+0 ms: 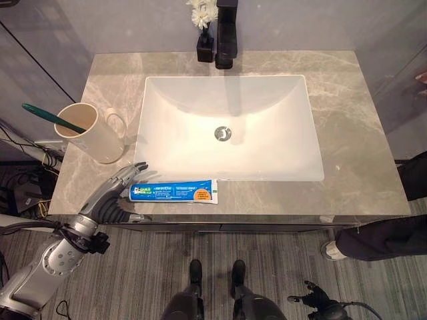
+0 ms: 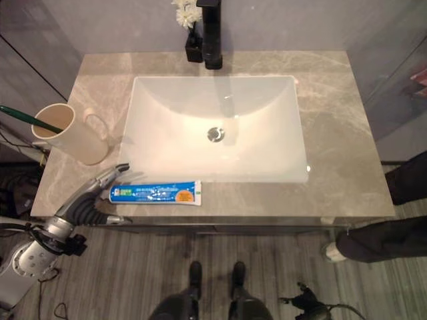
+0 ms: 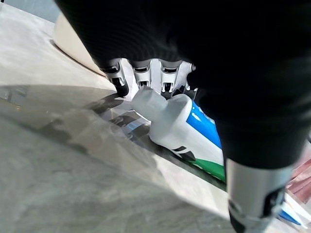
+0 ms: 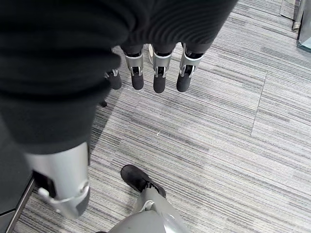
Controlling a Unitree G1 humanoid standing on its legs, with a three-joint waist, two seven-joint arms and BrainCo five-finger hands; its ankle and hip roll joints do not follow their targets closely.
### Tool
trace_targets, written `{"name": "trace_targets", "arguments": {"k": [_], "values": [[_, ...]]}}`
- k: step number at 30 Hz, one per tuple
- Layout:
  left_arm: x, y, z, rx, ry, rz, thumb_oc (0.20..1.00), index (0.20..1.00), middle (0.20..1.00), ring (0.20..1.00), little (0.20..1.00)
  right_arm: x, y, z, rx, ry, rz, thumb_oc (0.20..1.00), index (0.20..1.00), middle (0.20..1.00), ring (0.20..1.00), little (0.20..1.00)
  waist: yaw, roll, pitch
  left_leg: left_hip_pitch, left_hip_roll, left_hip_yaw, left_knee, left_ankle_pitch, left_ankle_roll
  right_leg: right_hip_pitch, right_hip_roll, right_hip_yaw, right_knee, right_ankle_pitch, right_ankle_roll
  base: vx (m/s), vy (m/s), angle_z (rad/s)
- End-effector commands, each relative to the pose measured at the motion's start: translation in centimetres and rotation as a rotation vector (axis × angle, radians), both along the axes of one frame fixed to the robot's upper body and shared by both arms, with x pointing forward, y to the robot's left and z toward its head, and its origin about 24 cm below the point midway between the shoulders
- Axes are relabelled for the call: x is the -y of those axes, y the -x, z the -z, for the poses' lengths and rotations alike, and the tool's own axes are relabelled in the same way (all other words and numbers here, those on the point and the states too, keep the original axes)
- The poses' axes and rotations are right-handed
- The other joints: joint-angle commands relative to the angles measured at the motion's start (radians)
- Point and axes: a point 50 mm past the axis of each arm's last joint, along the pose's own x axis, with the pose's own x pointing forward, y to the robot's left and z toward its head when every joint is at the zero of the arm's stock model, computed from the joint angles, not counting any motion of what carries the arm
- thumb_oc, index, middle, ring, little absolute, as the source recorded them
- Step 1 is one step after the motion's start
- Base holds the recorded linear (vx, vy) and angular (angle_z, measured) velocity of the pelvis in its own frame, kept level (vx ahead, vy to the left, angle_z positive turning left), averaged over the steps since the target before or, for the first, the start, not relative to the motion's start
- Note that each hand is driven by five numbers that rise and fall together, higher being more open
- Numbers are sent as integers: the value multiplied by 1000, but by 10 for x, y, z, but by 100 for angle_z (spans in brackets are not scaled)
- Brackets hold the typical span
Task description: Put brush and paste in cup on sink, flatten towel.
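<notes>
A blue and white toothpaste tube lies flat on the counter's front strip, white cap to the left. My left hand comes in from the lower left. Its straight fingers reach over the tube's cap end and its thumb is on the near side, so the hand is open around the cap. A cream cup with a handle stands at the counter's left, and a green toothbrush leans in it. My right hand hangs relaxed and open over the floor, holding nothing.
The white sink basin is set in the grey marble counter. A black tap and a small vase of white flowers stand behind it. A person's leg and shoe are at the right, by the counter's front corner.
</notes>
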Motion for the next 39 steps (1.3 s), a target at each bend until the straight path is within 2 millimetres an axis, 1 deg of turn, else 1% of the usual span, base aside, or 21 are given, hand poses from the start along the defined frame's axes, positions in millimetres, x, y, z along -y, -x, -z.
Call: {"name": "trace_targets", "arguments": {"k": [1,8,13,16,19,20,22,23,24,26,27,28,29,30,33,35,36,37,39], "values": [[7,-2,15,-62,46,21,931,931,931,931,931,-4,-8,-2,33,-3,-13,1000,1000,1000,1000,1000,-33,-31,-38,2,44,-60,2,-30,-44,-8,-72,49,6,2,103,0,0,0],[9,-2,21,-83,18,30,912,912,912,912,912,-6,-13,-3,53,-7,-19,1000,1000,1000,1000,1000,-35,-38,-40,-6,46,-54,2,-28,-44,-20,-69,54,6,5,103,1,0,-1],[11,-3,21,-89,-79,68,893,893,893,893,893,-7,-17,-5,72,-7,-26,1000,1000,1000,1000,1000,-37,-40,-40,-9,47,-53,2,-30,-44,-23,-69,55,6,5,104,0,0,0],[12,-2,23,-98,-107,81,868,868,868,868,868,-7,-20,-6,84,-6,-35,1000,1000,1000,1000,1000,-39,-40,-39,-10,49,-51,2,-30,-45,-26,-69,58,6,6,105,-3,1,-1],[12,-2,25,-106,-126,87,865,865,865,865,865,-6,-19,-6,85,0,-35,1000,1000,1000,1000,1000,-39,-40,-36,-12,48,-51,2,-29,-44,-30,-69,59,6,9,106,-3,1,-1],[11,-2,25,-105,-141,89,837,837,837,837,837,-6,-20,-7,88,2,-37,1000,1000,1000,1000,1000,-40,-40,-35,-13,49,-50,2,-28,-44,-31,-68,60,6,9,106,0,0,0],[12,-2,27,-108,-158,98,812,812,812,812,812,-6,-20,-7,90,4,-39,1000,1000,1000,1000,1000,-41,-39,-33,-13,49,-49,2,-28,-44,-32,-69,60,6,10,106,0,0,0],[12,-2,27,-107,-159,98,777,777,777,777,777,-6,-20,-7,91,4,-38,1000,1000,1000,1000,1000,-40,-39,-33,-13,49,-49,2,-28,-44,-32,-69,60,6,10,106,0,0,0],[13,-2,27,-107,-174,106,777,777,777,777,777,-6,-20,-7,92,7,-39,1000,1000,1000,1000,1000,-41,-39,-33,-12,49,-48,2,-29,-44,-32,-69,61,6,10,106,0,0,0],[13,-2,28,-112,-190,115,674,674,674,674,674,-6,-21,-7,94,8,-38,1000,1000,1000,1000,1000,-41,-39,-34,-12,50,-47,2,-30,-45,-33,-69,62,6,10,106,-5,2,-5],[13,-2,29,-117,-206,120,645,645,645,645,645,-5,-20,-7,93,10,-38,1000,1000,1000,1000,1000,-43,-38,-35,-12,50,-47,2,-30,-45,-33,-69,63,6,10,107,-13,5,-5],[14,-1,30,-122,-236,136,592,592,592,592,592,-4,-20,-8,96,15,-39,1000,1000,1000,1000,1000,-44,-38,-36,-12,51,-44,2,-31,-45,-34,-69,64,6,9,107,-11,4,-3],[14,-1,30,-122,-236,137,592,592,592,592,592,-4,-20,-8,96,15,-38,1000,1000,1000,1000,1000,-43,-38,-36,-12,51,-43,2,-31,-45,-35,-69,64,6,10,107,0,0,0],[14,-1,31,-123,-260,146,570,570,570,570,570,-2,-20,-9,99,22,-40,1000,1000,1000,1000,1000,-46,-38,-37,-12,51,-41,2,-31,-45,-37,-69,66,6,11,108,0,0,0],[14,-2,32,-127,-295,158,564,564,564,564,564,0,-19,-9,100,28,-40,1000,1000,1000,1000,1000,-47,-38,-37,-12,51,-40,2,-32,-45,-38,-68,69,6,11,108,-9,0,-5],[12,-1,33,-129,-352,175,529,529,529,529,529,1,-21,-10,113,32,-39,1000,1000,1000,1000,1000,-48,-38,-35,-13,52,-38,2,-31,-45,-41,-68,72,6,13,109,0,0,0],[13,-1,34,-128,-353,175,520,520,520,520,520,1,-21,-10,113,32,-38,1000,1000,1000,1000,1000,-48,-39,-35,-13,52,-37,2,-31,-45,-41,-68,72,6,13,109,0,0,0],[13,-2,34,-126,-400,197,200,200,200,200,200,3,-22,-12,122,39,-32,1000,1000,1000,1000,1000,-50,-41,-34,-15,52,-37,2,-31,-45,-45,-66,73,6,17,111,0,0,0],[14,-1,37,-126,-427,216,200,200,200,200,200,7,-22,-13,127,52,-21,1000,1000,1000,1000,1000,-52,-40,-35,-15,53,-35,2,-32,-45,-47,-66,76,6,19,112,0,0,0]]}}
